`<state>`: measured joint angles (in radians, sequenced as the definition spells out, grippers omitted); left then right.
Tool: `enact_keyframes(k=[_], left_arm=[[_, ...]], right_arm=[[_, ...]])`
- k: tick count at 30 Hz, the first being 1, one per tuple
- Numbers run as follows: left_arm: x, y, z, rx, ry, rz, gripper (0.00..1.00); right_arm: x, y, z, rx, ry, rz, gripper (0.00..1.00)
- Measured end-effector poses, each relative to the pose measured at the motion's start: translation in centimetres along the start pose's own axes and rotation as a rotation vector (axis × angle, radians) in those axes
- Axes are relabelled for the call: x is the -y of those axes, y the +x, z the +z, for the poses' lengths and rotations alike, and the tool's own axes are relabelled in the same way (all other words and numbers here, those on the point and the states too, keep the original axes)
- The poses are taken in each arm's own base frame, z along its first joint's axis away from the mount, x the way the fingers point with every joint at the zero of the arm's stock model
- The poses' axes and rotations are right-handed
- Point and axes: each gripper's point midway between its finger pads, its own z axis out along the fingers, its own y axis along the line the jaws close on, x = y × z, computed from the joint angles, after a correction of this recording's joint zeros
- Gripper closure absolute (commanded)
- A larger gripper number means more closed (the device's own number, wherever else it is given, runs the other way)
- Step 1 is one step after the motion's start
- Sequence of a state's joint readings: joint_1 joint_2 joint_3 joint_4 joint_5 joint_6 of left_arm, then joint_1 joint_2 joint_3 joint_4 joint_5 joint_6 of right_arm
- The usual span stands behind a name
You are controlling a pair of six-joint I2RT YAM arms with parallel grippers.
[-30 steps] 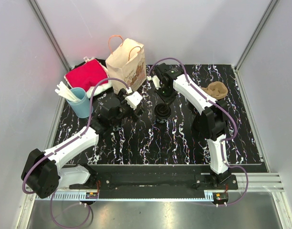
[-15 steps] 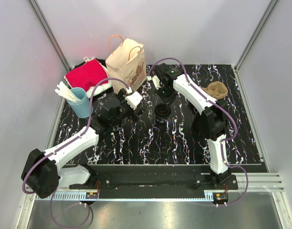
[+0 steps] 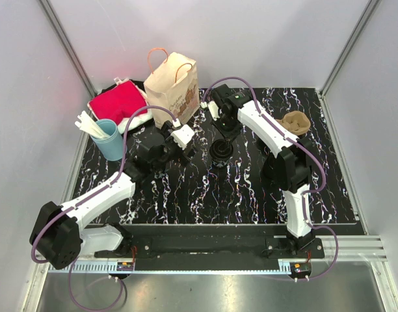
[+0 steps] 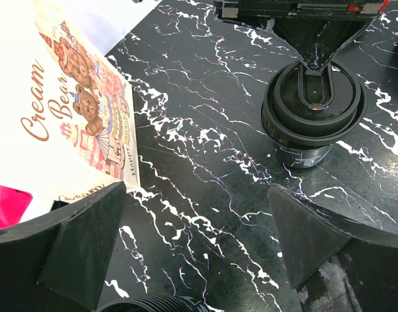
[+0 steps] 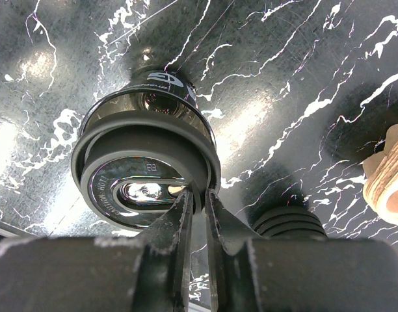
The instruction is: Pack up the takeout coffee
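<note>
Looking from above: coffee cup (image 3: pixel 220 151) stands on the surface (image 3: pixel 251 195) near the paper bag (image 3: pixel 174 88) | left wrist: left claw (image 4: pixel 194 195) spread apart, empty | right wrist: right claw (image 5: pixel 198 195) pinches the lid (image 5: pixel 153 146) by its rim; lifting could pop it off.

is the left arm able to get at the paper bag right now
Probably yes: the left gripper is open close beside the paper bag, nothing between them. The coffee cup, pinched at its lid by the right gripper, stands off to the other side.
</note>
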<state>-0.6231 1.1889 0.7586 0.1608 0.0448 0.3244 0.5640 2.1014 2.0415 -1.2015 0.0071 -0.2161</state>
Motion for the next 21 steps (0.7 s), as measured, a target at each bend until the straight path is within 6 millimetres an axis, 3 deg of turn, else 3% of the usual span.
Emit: enact_keyframes(k=[21], left_arm=[[0.03, 0.05, 0.04, -0.001, 0.0, -0.003, 0.01]], right_arm=[[0.04, -0.23, 0.71, -0.009, -0.001, 0.0, 0.82]])
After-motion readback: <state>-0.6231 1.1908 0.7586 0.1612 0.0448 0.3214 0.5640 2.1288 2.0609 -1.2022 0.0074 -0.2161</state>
